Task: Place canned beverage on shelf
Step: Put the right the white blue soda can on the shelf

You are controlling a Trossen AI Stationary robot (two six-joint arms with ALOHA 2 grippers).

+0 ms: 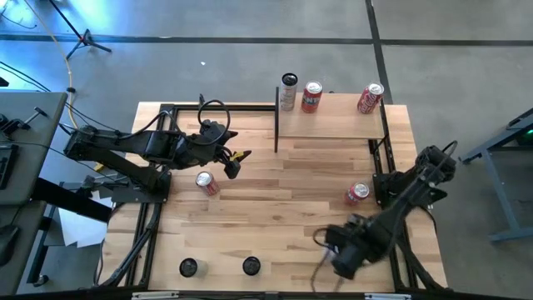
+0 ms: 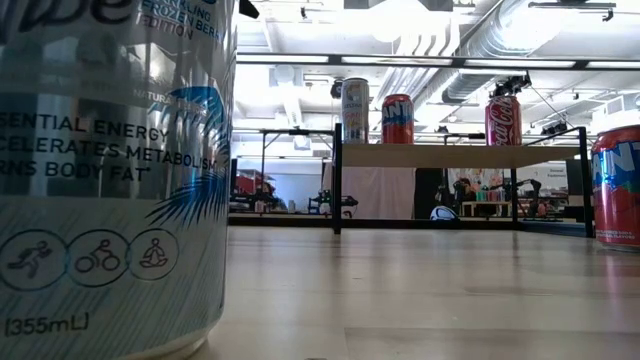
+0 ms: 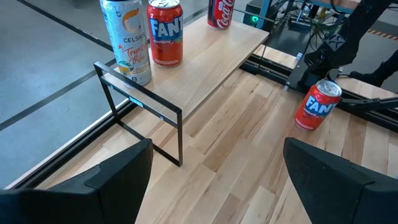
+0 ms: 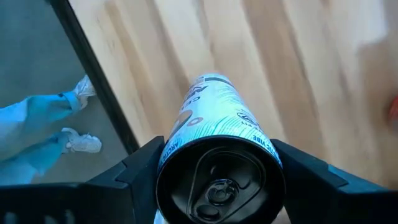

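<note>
Right gripper [image 4: 217, 186] jaws pinch a smooth cylindrical white can [image 4: 214, 124] over the plank bench [image 1: 283, 200] at 5 o'clock; left gripper [image 1: 235, 162] jaws spread.

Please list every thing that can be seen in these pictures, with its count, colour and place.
shelf: 1, pale wood with black uprights, at the table's far edge
tall can: 1, silver-white, on the shelf's left end
red shelf cans: 2, red, on the shelf, one beside the tall can and one at the right end
red table cans: 2, red, on the table, one near each arm
front cans: 2, dark tops from above, at the table's near edge
white can: 1, white with blue print, between the right gripper's fingers
person's legs: light blue trousers, white shoes, on the floor beside the table
left gripper: open, over the table left of the shelf
right gripper: shut on the white can, near the front right
</note>
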